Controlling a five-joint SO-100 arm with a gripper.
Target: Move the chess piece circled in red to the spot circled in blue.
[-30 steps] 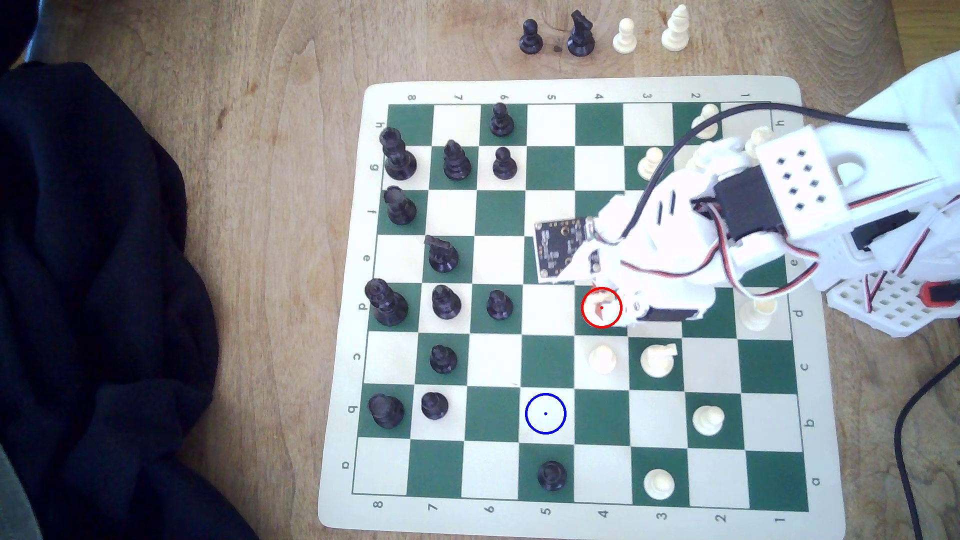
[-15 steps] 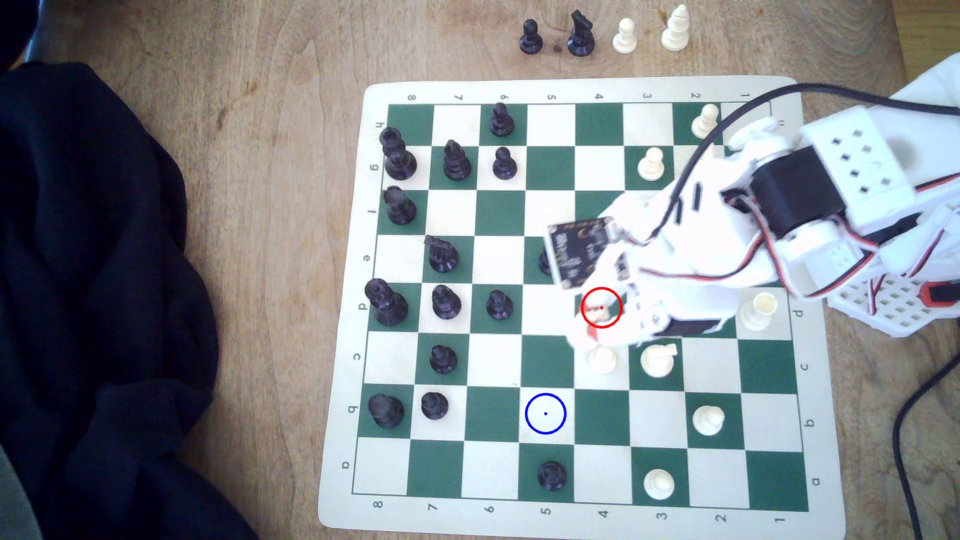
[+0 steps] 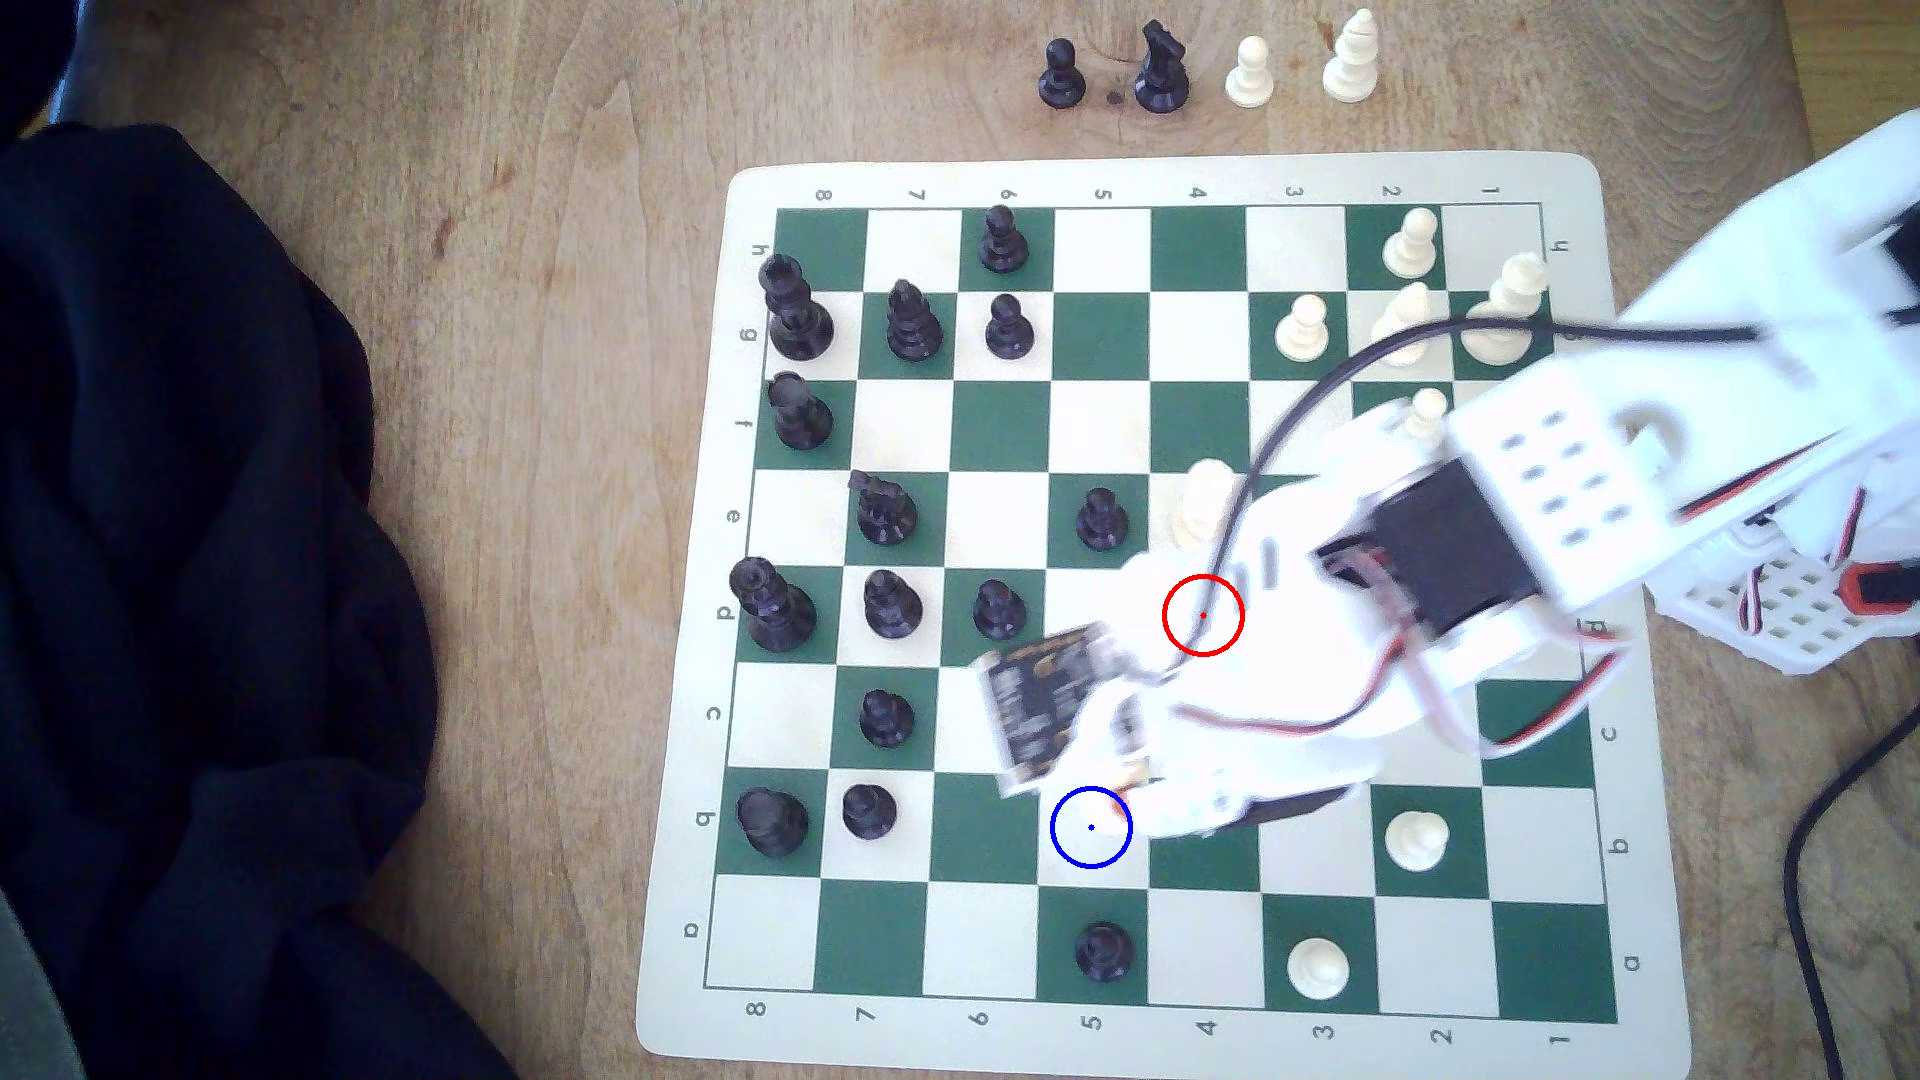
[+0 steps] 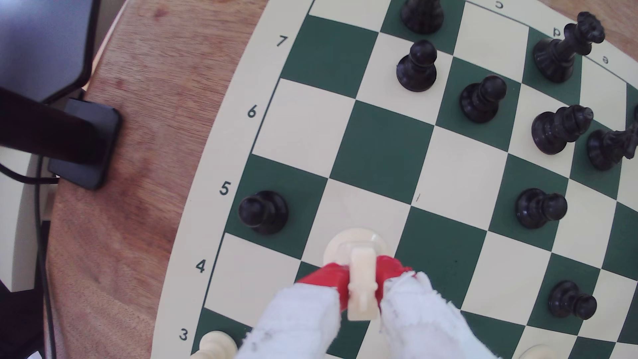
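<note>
Knight (image 4: pixel 361 276) sits clamped between the gripper's (image 4: pixel 360 281) red-tipped fingers (image 4: pixel 328 279), round base pointing toward the board (image 3: pixel 686 644). In the exterior view we see the gripper (image 3: pixel 1127 800) at the blue-ringed square's (image 3: pixel 1075 846) edge, knight just inside the ring; base contact unclear.

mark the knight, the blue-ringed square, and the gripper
knight (image 4: pixel 361 276): wrist view, on its body between the fingers.
blue-ringed square (image 3: pixel 1078 843): exterior view, bare cream inside the ring.
gripper (image 4: pixel 362 293): wrist view, midway between its fingertips.
</note>
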